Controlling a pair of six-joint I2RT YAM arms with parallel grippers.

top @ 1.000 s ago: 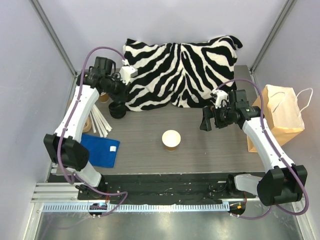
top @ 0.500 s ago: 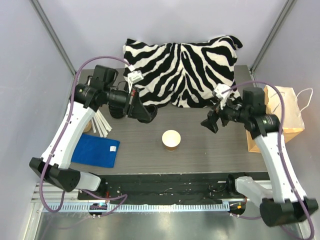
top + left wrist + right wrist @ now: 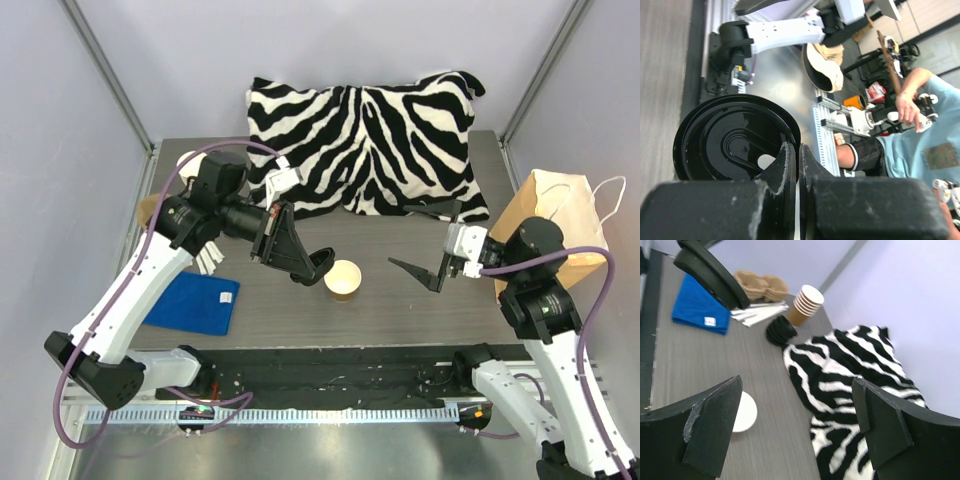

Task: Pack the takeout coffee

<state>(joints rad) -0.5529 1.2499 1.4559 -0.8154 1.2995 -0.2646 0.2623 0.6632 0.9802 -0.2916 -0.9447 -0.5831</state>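
Coffee cup [image 3: 343, 279] stands on the desk [image 3: 400, 310]. Left jaws pinch a black lid [image 3: 715, 135] just beside it; right jaws gape empty, farther off.

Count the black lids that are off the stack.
1: a lid pinched by the left arm's fingers, near the open paper cup. The lid stack stands by the zebra pillow; no other shows, though the arms may hide some.
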